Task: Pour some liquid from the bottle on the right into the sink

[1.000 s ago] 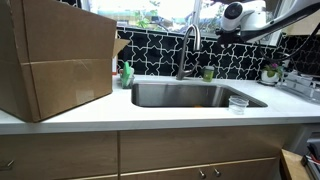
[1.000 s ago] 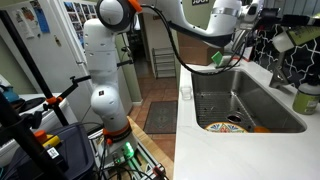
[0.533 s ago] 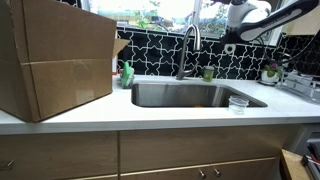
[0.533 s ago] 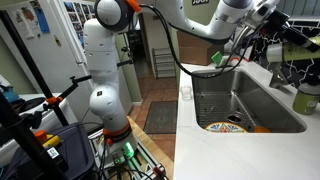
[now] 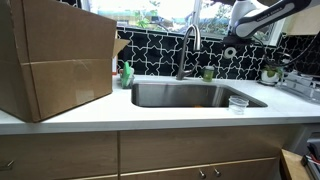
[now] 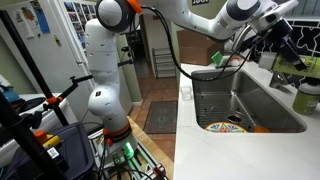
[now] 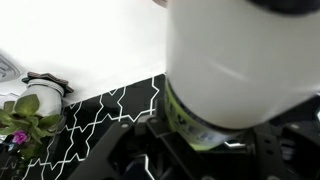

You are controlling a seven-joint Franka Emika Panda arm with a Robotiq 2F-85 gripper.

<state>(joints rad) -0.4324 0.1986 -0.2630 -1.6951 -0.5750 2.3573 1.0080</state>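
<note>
Your bottle [image 7: 235, 70] fills the wrist view right up against the camera: pale whitish body, green band near the bottom, so it sits in the jaws rather than on the tabletop. Jaws look clamped on it, tho the fingers themselves are mostly dark blur at the bottom of that view.

In an exterior view the gripper [image 5: 233, 38] is high up and right of the faucet [image 5: 188, 50], above the back corner of the sink [image 5: 190, 95], not over the middle of the basin. In an exterior view [image 6: 285, 45] you can see the green-tinted bottle [image 6: 297, 60] out past the basin's far edge.

So the key thing imo: the sink lies below and toward the faucet side from the jaws. Bottle's long axis looks tilted, can't tell exactly how much or which way the mouth points. You prob want to bring it over the basin before tipping more, else liquid lands on the white tabletop [image 5: 150, 112].

Arm's stretched out long and high, wrist bent over.
</note>
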